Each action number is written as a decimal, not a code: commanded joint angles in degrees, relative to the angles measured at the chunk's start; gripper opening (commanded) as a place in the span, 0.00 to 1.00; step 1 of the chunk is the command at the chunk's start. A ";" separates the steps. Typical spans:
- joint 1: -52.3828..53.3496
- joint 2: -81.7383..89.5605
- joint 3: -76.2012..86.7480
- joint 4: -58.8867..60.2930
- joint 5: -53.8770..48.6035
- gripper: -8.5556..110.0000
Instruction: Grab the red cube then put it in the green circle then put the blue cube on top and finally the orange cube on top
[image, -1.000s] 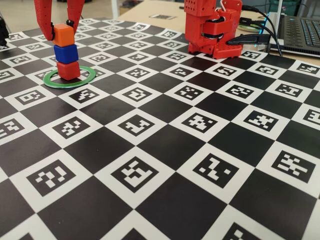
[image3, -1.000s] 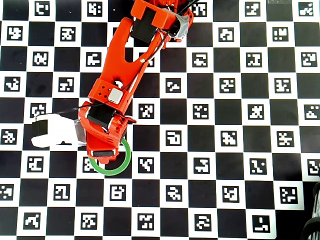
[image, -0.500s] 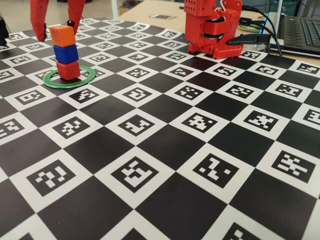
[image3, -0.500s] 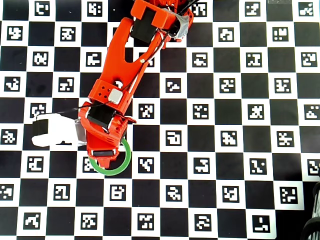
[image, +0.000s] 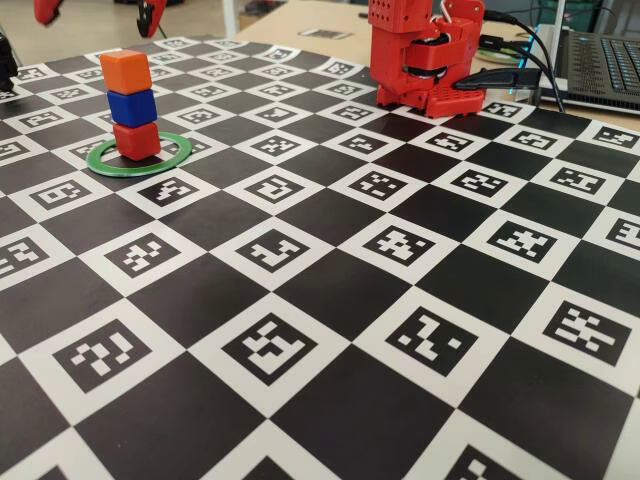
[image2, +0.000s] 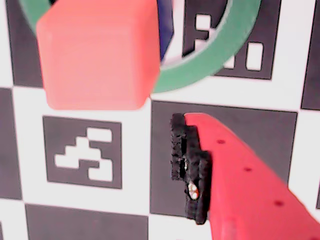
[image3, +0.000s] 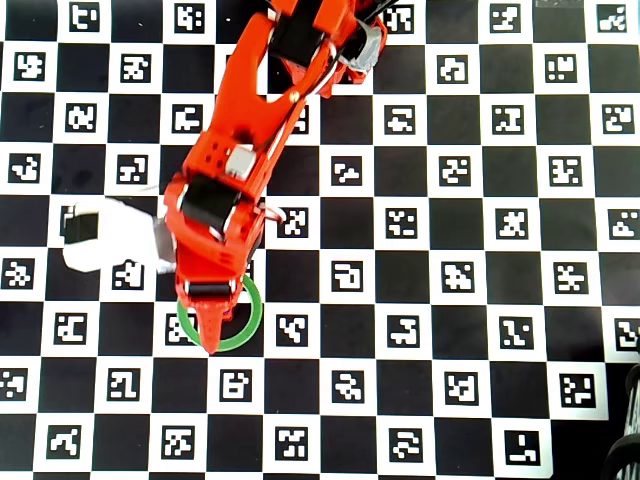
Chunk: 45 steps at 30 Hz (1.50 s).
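In the fixed view the orange cube (image: 126, 72) sits on the blue cube (image: 131, 107), which sits on the red cube (image: 137, 141) inside the green circle (image: 160, 164). The stack stands upright at the far left. My gripper (image: 98, 15) hangs just above it, open and empty, with its two red fingertips spread wider than a cube. The wrist view looks down on the orange cube (image2: 95, 55), a sliver of the blue cube (image2: 165, 25) and the green circle (image2: 220, 60); one red finger (image2: 240, 180) with a black pad shows at lower right. In the overhead view the gripper (image3: 211, 330) covers the cubes and only part of the green circle (image3: 247, 322) shows.
The table is covered by a black and white checkered marker mat (image: 330, 290). The red arm base (image: 425, 60) stands at the back. A laptop (image: 600, 60) and cables (image: 510, 75) lie at the back right.
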 joint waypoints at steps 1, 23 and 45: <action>-2.37 14.50 6.42 -4.22 2.90 0.39; -23.03 62.67 78.13 -43.77 -20.48 0.02; -25.93 100.20 110.83 -28.56 -44.21 0.02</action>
